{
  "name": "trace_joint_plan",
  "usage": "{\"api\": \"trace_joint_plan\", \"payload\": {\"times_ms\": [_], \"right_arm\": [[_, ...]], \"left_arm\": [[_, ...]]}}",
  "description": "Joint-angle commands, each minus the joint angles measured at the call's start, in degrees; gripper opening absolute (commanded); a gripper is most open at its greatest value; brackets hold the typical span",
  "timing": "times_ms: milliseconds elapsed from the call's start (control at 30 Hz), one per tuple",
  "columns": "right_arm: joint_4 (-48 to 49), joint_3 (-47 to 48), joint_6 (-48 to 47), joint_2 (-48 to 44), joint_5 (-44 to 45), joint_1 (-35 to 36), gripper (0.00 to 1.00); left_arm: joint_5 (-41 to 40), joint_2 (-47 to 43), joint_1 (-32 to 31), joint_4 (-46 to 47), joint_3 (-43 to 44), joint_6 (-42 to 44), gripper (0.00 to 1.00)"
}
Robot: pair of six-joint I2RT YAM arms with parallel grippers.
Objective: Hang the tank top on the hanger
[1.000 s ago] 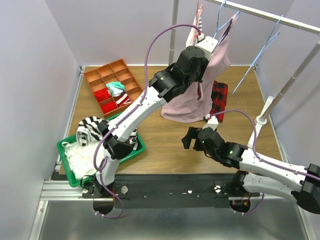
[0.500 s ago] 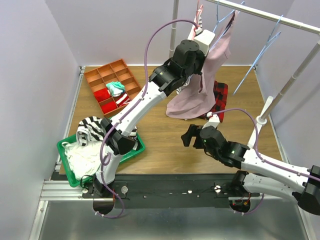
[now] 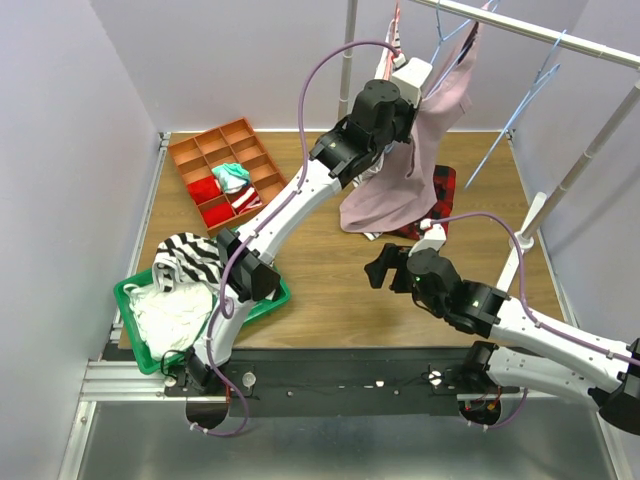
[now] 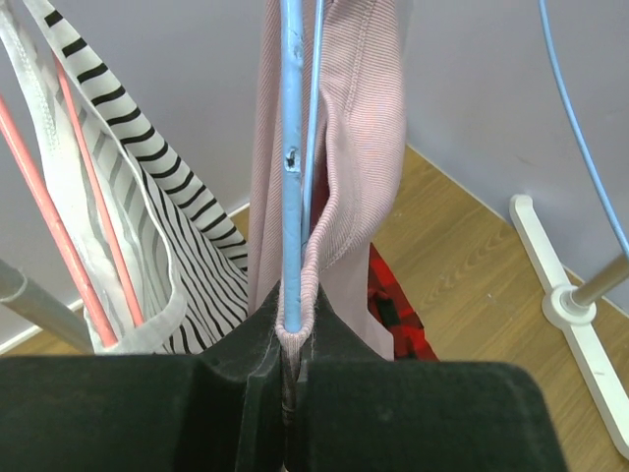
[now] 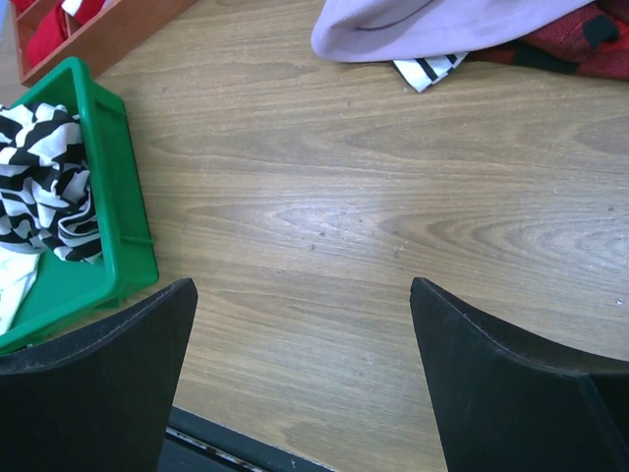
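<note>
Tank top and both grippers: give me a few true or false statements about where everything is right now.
1. The left gripper pinches the tank top. True.
2. The right gripper holds the tank top's hem. False: it is open and empty, over the table.
3. The plaid garment hangs from the rail. False: it lies on the table.
4. The striped shirt hangs beside the tank top. True.
5. The green bin holds nothing. False: black-and-white fabric lies in it.
</note>
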Motion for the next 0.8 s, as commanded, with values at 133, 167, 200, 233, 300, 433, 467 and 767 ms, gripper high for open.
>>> {"api": "trace_joint_plan", "payload": {"times_ms": [133,167,200,233,300,433,467,767], "right_arm": [[-0.6,0.0,-0.4,-0.6,0.7,0.2,0.96],[-0.4,-0.1,-0.4,-0.7,0.7,0.3,0.96],[-0.3,-0.2,-0.4,-0.7,0.6,0.3,0.96],[-0.2,-0.3,-0.5,-0.7,0.7,0.3,0.96],[-0.2,-0.4,-0.7,-0.7,0.7,0.3,0.96],[-0.1,-0.2,-1.0,-0.5,0.7,0.2,0.96],[-0.2,-0.2,-1.0,-0.5,0.7,0.3,0.96],[0.2,-0.4,-0.9,-0.1,0.4,0.3,0.96]], "left_arm": [[1.6,2.7,1.2,10.8,4.1,-3.2,0.0],[2.3,2.9,1.4,11.0,4.3,-3.4,0.0],[2.5,3.3,1.4,11.1,4.6,-3.6,0.0],[2.5,3.4,1.6,11.5,5.1,-3.9,0.0],[2.7,3.7,1.6,11.6,5.1,-3.7,0.0],[3.3,4.2,1.8,12.2,5.2,-3.9,0.0],[3.3,4.3,1.7,12.2,5.2,-3.9,0.0],[3.9,6.0,2.0,11.7,5.6,-5.1,0.0]]}}
